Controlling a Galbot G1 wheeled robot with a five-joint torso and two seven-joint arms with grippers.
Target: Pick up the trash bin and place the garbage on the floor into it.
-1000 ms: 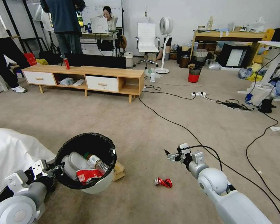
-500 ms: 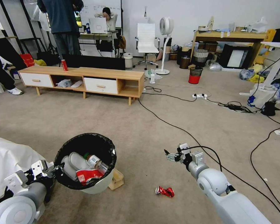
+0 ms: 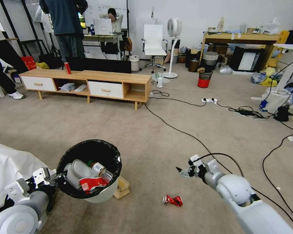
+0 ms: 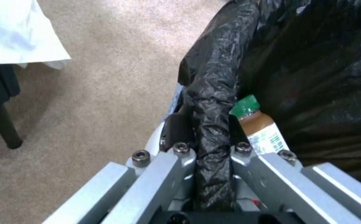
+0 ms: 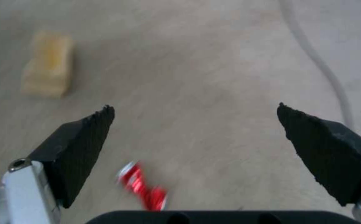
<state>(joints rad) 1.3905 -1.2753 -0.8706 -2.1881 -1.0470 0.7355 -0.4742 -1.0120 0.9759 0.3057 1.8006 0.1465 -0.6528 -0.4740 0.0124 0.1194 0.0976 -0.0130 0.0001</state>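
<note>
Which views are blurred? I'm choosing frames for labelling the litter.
Right wrist view: motion-smeared; the crushed red can and tan block on the beige carpet look soft, while the open right tool stays crisp. Head view: sharp. Left wrist view: left tool and black-bag-lined white trash bin sharp.

I'm standing in what looks like a lab or test office dressed as a living room: a low wooden TV cabinet (image 3: 88, 83), a white office chair (image 3: 153, 40), a standing fan (image 3: 173, 45), cluttered desk (image 3: 241, 38), and cables (image 3: 185, 130) strung over beige carpet (image 3: 88, 123).
</note>
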